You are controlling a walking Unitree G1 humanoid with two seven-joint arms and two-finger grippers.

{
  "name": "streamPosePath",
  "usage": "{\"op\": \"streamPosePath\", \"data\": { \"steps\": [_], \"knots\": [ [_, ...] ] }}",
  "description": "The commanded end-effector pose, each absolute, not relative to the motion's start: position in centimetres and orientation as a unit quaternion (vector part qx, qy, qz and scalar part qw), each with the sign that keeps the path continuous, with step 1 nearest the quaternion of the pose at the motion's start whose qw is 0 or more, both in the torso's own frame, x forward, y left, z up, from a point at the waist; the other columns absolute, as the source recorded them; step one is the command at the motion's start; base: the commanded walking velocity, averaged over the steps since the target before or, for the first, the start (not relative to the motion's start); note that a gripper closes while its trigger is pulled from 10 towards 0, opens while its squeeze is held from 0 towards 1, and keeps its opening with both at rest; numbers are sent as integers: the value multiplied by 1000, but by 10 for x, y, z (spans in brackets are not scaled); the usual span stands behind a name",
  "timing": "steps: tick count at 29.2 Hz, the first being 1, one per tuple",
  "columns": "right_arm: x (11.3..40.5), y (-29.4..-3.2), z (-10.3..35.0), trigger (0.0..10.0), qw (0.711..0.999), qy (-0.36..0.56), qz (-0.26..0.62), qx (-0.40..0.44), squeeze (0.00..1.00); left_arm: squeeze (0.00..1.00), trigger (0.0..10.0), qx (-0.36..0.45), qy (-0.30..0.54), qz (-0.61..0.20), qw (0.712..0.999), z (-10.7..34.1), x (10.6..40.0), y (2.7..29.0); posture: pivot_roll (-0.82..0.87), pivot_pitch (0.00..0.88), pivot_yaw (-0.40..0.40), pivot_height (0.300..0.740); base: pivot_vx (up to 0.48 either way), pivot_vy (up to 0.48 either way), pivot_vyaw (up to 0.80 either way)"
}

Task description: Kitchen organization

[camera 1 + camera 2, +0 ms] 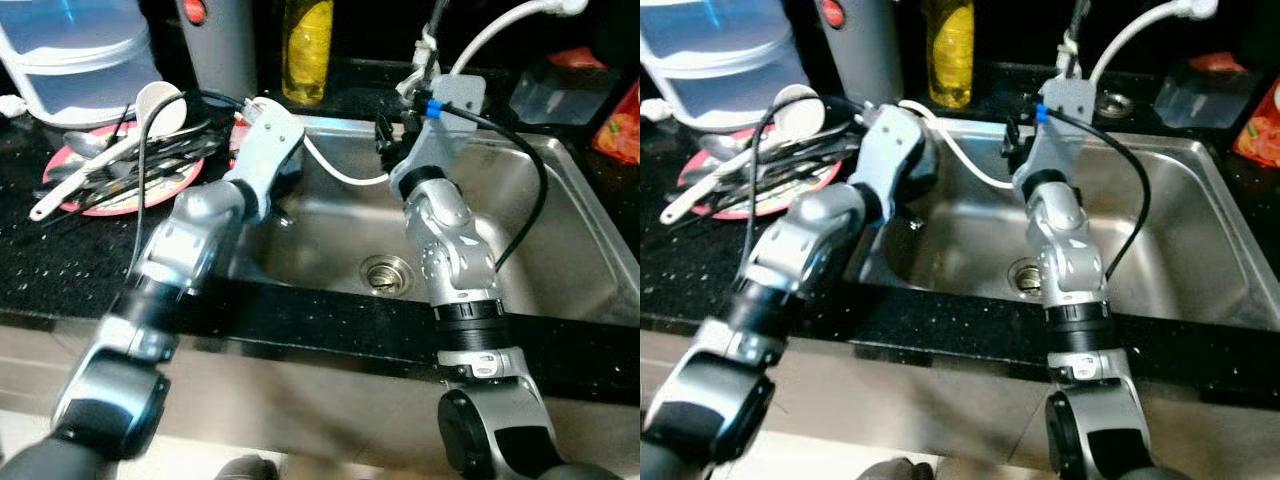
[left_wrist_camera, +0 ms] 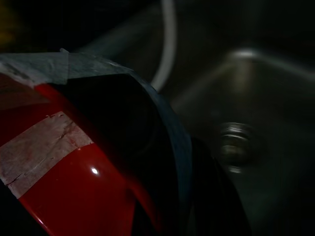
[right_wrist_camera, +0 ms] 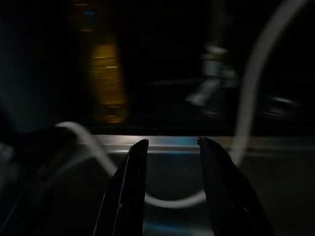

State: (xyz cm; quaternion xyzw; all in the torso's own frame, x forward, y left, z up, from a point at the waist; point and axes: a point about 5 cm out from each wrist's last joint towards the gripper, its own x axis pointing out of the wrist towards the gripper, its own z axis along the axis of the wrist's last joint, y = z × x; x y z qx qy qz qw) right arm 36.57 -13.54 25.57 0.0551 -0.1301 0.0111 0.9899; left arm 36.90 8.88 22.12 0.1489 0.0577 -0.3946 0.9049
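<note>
Both arms reach over the steel sink [image 1: 560,250], whose basin holds only the drain [image 1: 386,272] and a white hose [image 1: 335,170] sagging across the back.

Left gripper [image 2: 147,162]: at the sink's left wall, near the rim. The left wrist view shows a glossy red object [image 2: 83,191] with pale tape strips lying against the fingers; whether the fingers are clamped on it cannot be told, and its identity is unclear in the dark.

Right gripper [image 3: 170,162]: high over the back of the basin, near the tap base, fingers parted with nothing between them. They point toward the rear wall, the hose and a yellow bottle [image 1: 307,50] on the counter behind.

On the left counter, a red plate [image 1: 150,185] carries a heap of utensils, including a white ladle [image 1: 150,110].

Judged step: something is being brought to or worked at the sink, early in the organizing. Next move likely calls for settling the red object clear of the hose, which could snag either arm.
</note>
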Motion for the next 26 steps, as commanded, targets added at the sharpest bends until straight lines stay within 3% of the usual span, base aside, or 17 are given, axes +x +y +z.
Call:
{"op": "streamPosePath", "data": {
  "steps": [1, 7, 8, 9, 12, 14, 18, 21, 22, 23, 25, 26],
  "knots": [
    [364, -143, 252, 10000, 991, -122, -14, 46, 0, 0, 10000, 128, 70, -425, 893, 217, 371, 84, 34, 54, 80, 740, 0, 0, 0],
    [363, -150, 248, 10000, 993, -110, -40, 30, 0, 0, 10000, 146, 132, -474, 858, 184, 371, 89, 27, 66, 86, 740, 0, 0, 0],
    [362, -150, 247, 10000, 993, -109, -40, 29, 0, 98, 10000, 147, 141, -488, 848, 177, 368, 91, 30, 67, 86, 740, 0, 0, 0],
    [362, -150, 246, 10000, 993, -107, -41, 28, 0, 1000, 10000, 144, 145, -498, 843, 173, 365, 93, 38, 68, 82, 740, 0, 0, 0],
    [363, -149, 245, 10000, 993, -104, -39, 28, 0, 1000, 10000, 124, 140, -512, 839, 171, 360, 98, 43, 68, 79, 740, 0, 0, 0],
    [364, -147, 245, 10000, 994, -104, -35, 30, 0, 1000, 10000, 69, 118, -514, 847, 180, 360, 100, 46, 68, 76, 740, 0, 0, 0],
    [365, -143, 246, 10000, 994, -106, -25, 31, 0, 1000, 10000, 1, 41, -511, 859, 213, 360, 106, 68, 62, 56, 740, 0, 0, 0],
    [365, -141, 247, 10000, 994, -106, -20, 33, 0, 1000, 10000, 3, -13, -490, 872, 234, 361, 109, 74, 62, 53, 740, 0, 0, 0],
    [365, -140, 247, 10000, 994, -105, -17, 35, 0, 949, 10000, 13, -40, -479, 877, 246, 359, 111, 80, 61, 51, 740, 0, 0, 0],
    [365, -138, 246, 10000, 994, -105, -13, 37, 0, 0, 10000, 37, -70, -457, 886, 260, 355, 115, 82, 61, 51, 740, 0, 0, 0],
    [365, -138, 246, 10000, 994, -105, -13, 37, 0, 0, 10000, 37, -70, -457, 886, 260, 355, 115, 82, 61, 51, 740, 0, 0, 0],
    [364, -135, 246, 10000, 994, -105, -9, 39, 0, 0, 10000, 72, -83, -422, 900, 269, 351, 122, 85, 62, 51, 740, 0, 0, 0]
  ]
}}
